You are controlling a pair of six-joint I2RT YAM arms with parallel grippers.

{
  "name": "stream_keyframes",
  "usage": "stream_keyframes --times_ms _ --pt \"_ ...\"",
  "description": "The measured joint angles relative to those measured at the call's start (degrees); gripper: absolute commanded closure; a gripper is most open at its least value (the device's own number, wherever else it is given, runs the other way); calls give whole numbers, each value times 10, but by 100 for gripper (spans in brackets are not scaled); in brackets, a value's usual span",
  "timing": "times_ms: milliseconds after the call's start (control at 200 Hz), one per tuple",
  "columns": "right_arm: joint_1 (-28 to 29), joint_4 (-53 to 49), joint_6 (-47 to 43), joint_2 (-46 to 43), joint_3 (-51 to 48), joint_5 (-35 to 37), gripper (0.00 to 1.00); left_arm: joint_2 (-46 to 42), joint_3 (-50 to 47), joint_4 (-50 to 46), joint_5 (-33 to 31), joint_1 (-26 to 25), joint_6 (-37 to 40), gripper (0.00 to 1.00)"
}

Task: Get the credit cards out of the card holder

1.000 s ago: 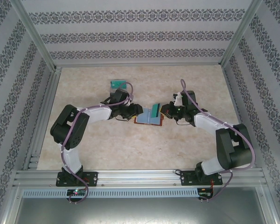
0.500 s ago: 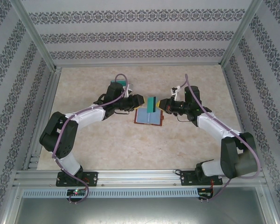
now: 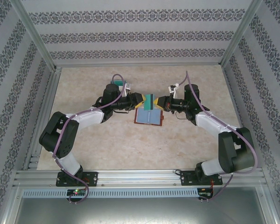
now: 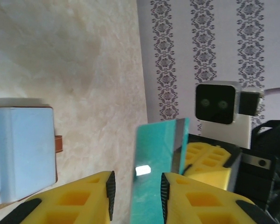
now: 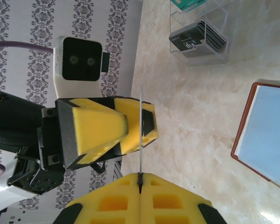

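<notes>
Our right tool [image 5: 140, 179] is clamped on the teal card [image 4: 158, 154], holding it upright, likely for a handover. Our left tool [image 4: 137, 186] straddles it, jaws apart, perhaps not touching. The card holder [image 3: 149, 116] lies open on the surface [image 3: 107, 144] nearby.

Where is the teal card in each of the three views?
Top external: teal card at centre, above the card holder in the image.
Left wrist: teal card lower centre; card holder at left edge.
Right wrist: teal card edge-on, a thin central line; card holder at right.
Shared landmark: the card holder.
</notes>
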Motion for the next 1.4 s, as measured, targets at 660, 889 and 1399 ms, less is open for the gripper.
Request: stream_keyframes --times_ms 660,889,1399 --pt "-4 45 23 30 0 -12 100 3 -2 22 31 0 -17 78" --pt "-8 51 25 38 0 -16 75 3 -2 29 37 0 -20 96" --pt "-19 -3 -12 26 -6 20 2 3 48 -127 20 0 90 100"
